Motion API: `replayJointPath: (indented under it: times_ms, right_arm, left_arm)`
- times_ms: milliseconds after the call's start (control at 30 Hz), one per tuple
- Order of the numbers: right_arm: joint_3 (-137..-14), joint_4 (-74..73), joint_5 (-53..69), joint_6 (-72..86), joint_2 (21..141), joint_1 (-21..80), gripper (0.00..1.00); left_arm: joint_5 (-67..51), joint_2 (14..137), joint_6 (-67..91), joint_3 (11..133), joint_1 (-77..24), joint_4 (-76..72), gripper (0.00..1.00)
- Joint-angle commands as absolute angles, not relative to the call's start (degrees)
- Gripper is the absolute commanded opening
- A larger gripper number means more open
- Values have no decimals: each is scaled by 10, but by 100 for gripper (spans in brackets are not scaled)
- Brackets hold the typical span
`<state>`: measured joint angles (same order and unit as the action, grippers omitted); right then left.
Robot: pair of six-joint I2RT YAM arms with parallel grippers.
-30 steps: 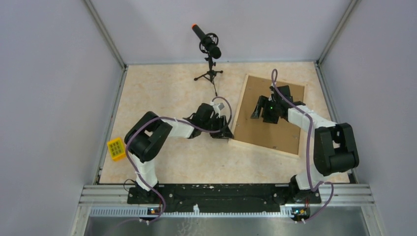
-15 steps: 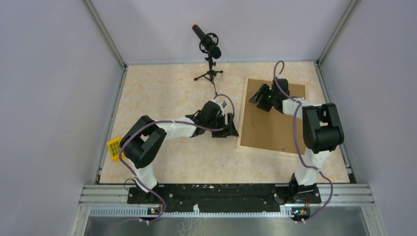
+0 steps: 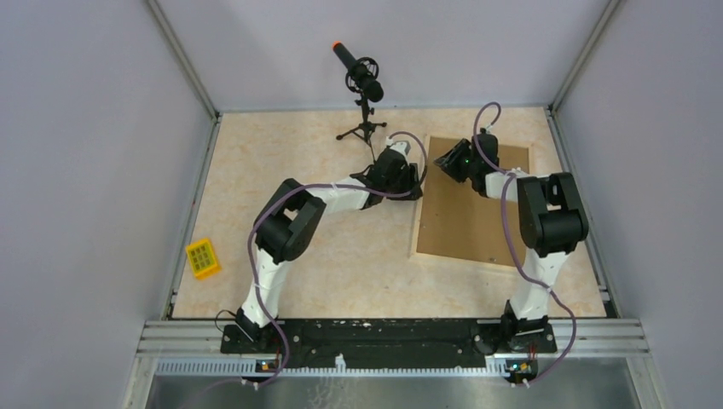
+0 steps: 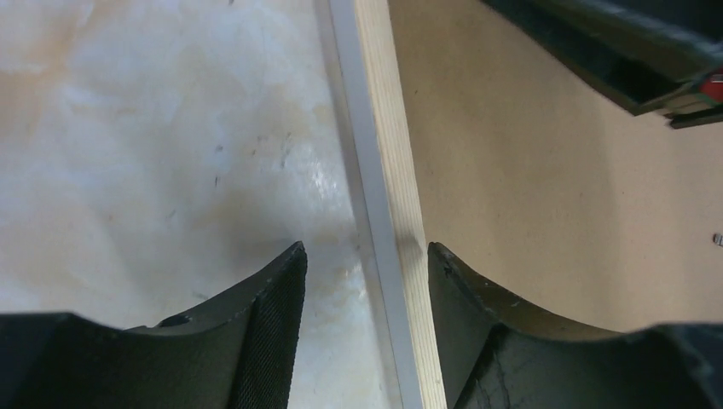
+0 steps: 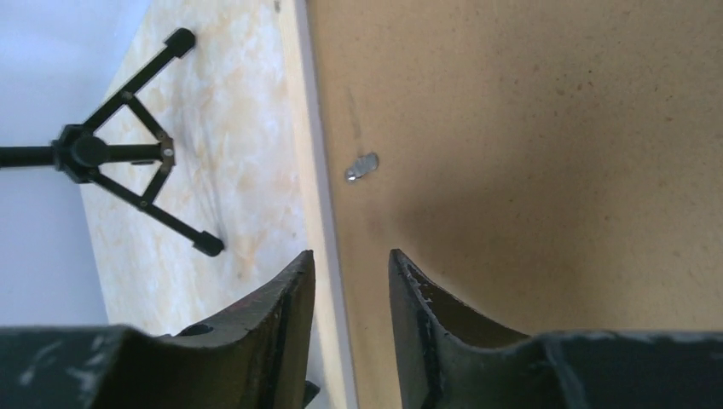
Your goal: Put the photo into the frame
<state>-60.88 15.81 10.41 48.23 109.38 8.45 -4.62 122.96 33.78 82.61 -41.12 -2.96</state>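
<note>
The frame [image 3: 419,213] lies back-up at the right of the table, its narrow pale wood border around a brown backing board [image 3: 473,213]. The photo is not in view. My left gripper [image 3: 415,181] is open, straddling the frame's left border [image 4: 388,128] without closing on it; one finger [image 4: 273,315] is over the table and the other over the board [image 4: 529,170]. My right gripper [image 3: 445,162] is open at the frame's far left corner, with the frame's edge [image 5: 309,128] between its jaws and the board [image 5: 529,170] below.
A black microphone on a small tripod [image 3: 365,81] stands at the back, close to the frame's far left corner; its legs show in the right wrist view [image 5: 128,145]. A small metal tab [image 5: 361,166] sits on the board. A yellow block [image 3: 202,257] lies at the left edge.
The frame has turned from tilted to nearly square with the table. My left gripper moved from its near left corner up along the left edge. My right gripper moved from mid-board to the far left corner.
</note>
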Motion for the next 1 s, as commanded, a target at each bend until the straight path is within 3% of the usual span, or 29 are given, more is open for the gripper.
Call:
replayJointPath:
  times_ms: [0,167,500,967]
  right_arm:
    - [-636,214,110,489,1146,81,35]
    - [-658,205,101,487,1181,81,34]
    - [-718,179,100,474,1241,81,34]
    - [-746,219,212,478,1286,81,33]
  left_arm:
    - [-28,1261,301,858,-413,-57,58]
    - [-38,1280,301,848,-413,-70,47]
    - [-56,1284,310,821,-412,-76,45]
    - [-79,1298,322,822,-405,-85,43]
